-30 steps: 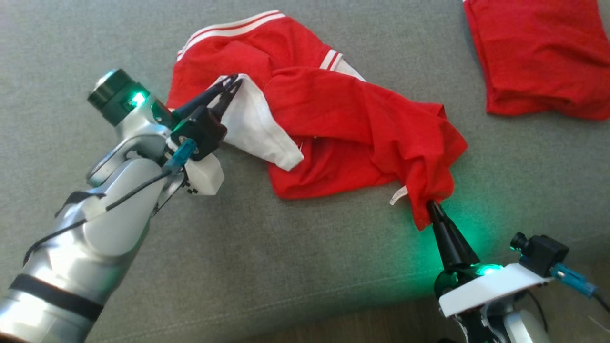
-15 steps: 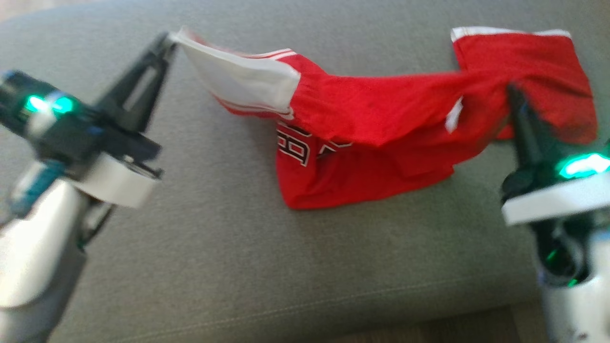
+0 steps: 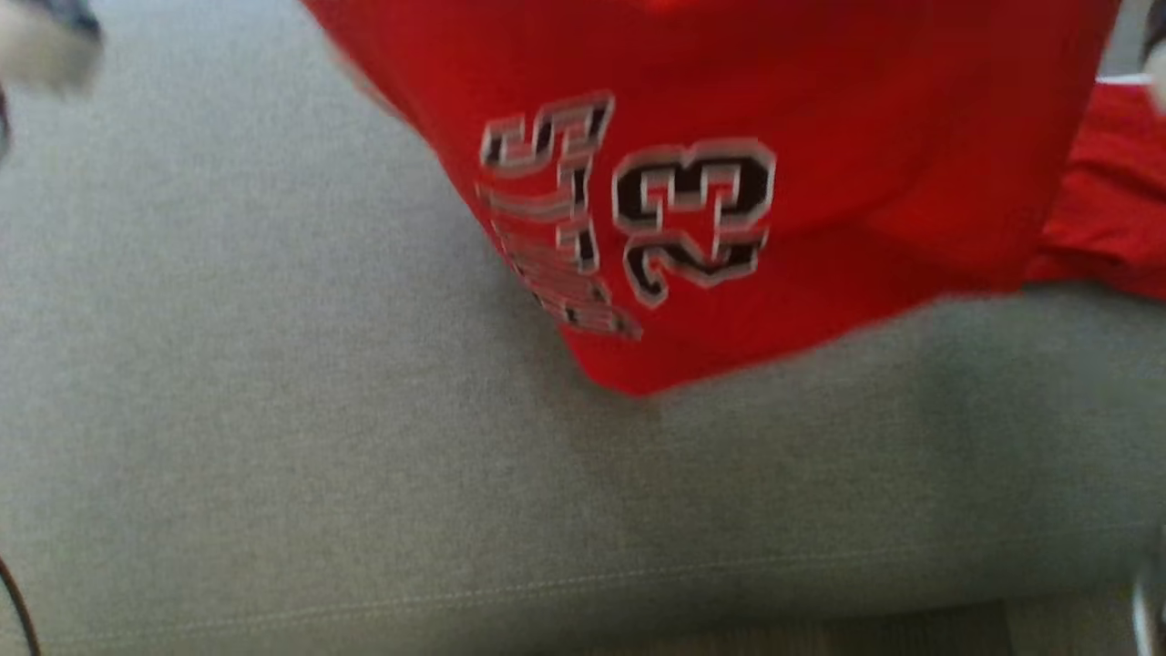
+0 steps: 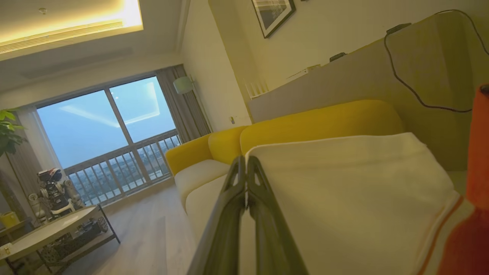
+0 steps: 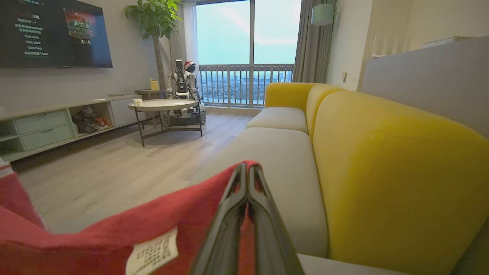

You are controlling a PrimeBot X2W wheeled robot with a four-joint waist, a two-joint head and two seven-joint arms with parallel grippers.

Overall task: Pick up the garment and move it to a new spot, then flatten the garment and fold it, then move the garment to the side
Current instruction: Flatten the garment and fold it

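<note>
The garment [image 3: 820, 137] is a red jersey with a black-and-white 23 on it. It hangs spread above the grey sofa cushion [image 3: 273, 410], its lowest corner near the seat. In the left wrist view my left gripper [image 4: 246, 164] is shut on the garment's white panel [image 4: 344, 198], with red cloth at the far right. In the right wrist view my right gripper [image 5: 247, 170] is shut on a red edge of the garment [image 5: 153, 217], next to a white care label [image 5: 153, 254].
A second red garment [image 3: 1111, 210] lies folded on the cushion at the right. The sofa's yellow backrest [image 5: 382, 172] runs alongside. Beyond are wooden floor, a round coffee table [image 5: 164, 105], a small robot [image 5: 183, 80] and a TV wall.
Both grippers have risen and spread apart, lifting the garment off the cushion until it hangs open. The head view has shifted too, and the grippers have left it.
</note>
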